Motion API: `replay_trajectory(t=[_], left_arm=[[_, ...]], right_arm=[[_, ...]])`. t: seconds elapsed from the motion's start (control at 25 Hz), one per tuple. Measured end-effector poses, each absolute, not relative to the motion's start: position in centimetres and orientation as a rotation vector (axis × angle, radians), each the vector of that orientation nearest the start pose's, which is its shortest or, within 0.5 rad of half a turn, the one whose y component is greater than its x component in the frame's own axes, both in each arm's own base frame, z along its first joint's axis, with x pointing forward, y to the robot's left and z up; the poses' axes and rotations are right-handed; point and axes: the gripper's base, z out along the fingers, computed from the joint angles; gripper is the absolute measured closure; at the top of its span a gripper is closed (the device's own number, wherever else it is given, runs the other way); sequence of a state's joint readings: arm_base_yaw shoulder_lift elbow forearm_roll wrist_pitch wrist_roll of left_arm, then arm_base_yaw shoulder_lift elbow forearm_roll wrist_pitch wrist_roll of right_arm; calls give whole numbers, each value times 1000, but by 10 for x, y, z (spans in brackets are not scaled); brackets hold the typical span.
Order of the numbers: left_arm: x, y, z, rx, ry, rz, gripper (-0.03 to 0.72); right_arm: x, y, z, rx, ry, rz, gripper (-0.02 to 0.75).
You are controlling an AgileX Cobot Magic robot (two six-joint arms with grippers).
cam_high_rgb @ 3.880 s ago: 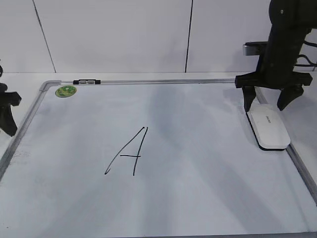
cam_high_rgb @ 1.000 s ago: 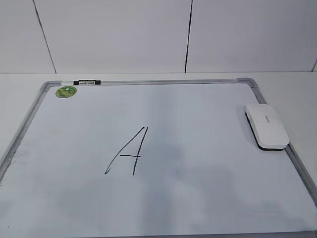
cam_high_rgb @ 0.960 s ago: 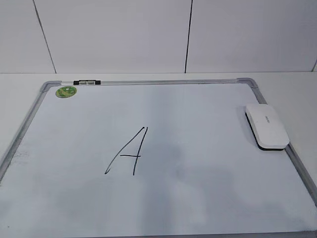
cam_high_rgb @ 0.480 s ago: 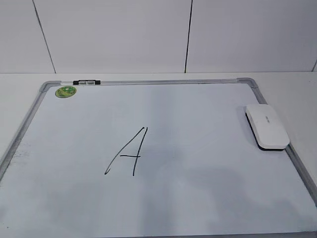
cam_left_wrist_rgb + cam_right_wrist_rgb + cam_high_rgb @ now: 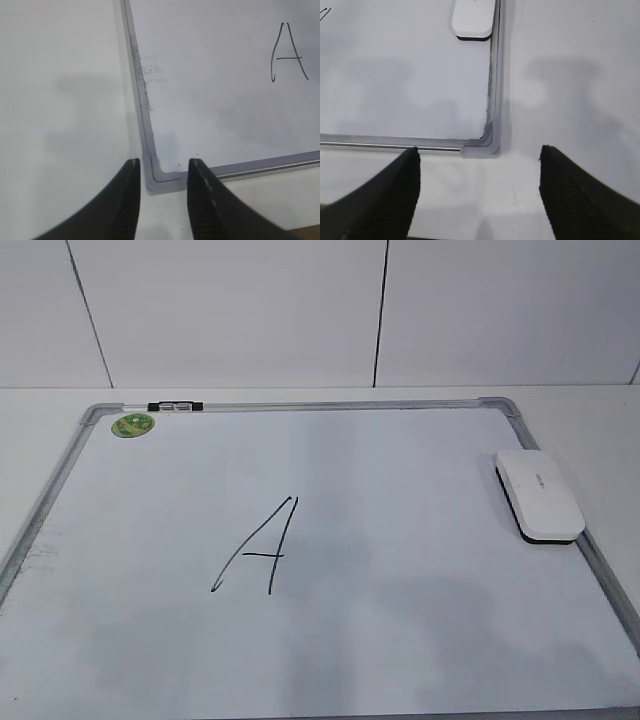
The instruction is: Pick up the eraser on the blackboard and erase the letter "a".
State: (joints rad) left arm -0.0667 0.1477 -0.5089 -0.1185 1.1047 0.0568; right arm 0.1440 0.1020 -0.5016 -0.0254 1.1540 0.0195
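The white eraser [image 5: 540, 495] lies flat at the right edge of the whiteboard [image 5: 400, 540], untouched; it also shows in the right wrist view [image 5: 474, 19]. A tall angular capital "A" [image 5: 258, 550] is drawn mid-board and shows in the left wrist view [image 5: 287, 52]. No small lowercase "a" is in view. My left gripper [image 5: 161, 167] is open and empty above the board's near left corner [image 5: 160, 180]. My right gripper [image 5: 479, 149] is wide open and empty above the near right corner [image 5: 485, 145]. Neither gripper shows in the exterior view.
A round green sticker [image 5: 133, 424] sits at the board's far left corner. A small black-and-white marker [image 5: 175, 406] lies on the far frame. White table [image 5: 600, 420] surrounds the board, with a white wall behind.
The right arm, which stood over the eraser 3.9 s ago, and the left arm at the left edge have left the exterior view. The eraser has not moved.
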Motion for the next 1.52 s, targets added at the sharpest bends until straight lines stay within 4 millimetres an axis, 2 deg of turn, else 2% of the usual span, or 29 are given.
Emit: replay_trajectory(t=[0.76,0.92,1.12,1.52], left_arm=[[14,-11,276,136,2220,-160,443],[7,-11,277,146,2178,-166,443],[-7,-10,277,148,2082,-164,443],[-7,-10,276,148,2086,-169,443]], right_arm=[[6,-1,271,-138,2234,54,177],[4,-2,271,-137,2216,56,178],[-9,-4,271,-130,2129,63,178],[-11,-4,270,-129,2114,63,178]])
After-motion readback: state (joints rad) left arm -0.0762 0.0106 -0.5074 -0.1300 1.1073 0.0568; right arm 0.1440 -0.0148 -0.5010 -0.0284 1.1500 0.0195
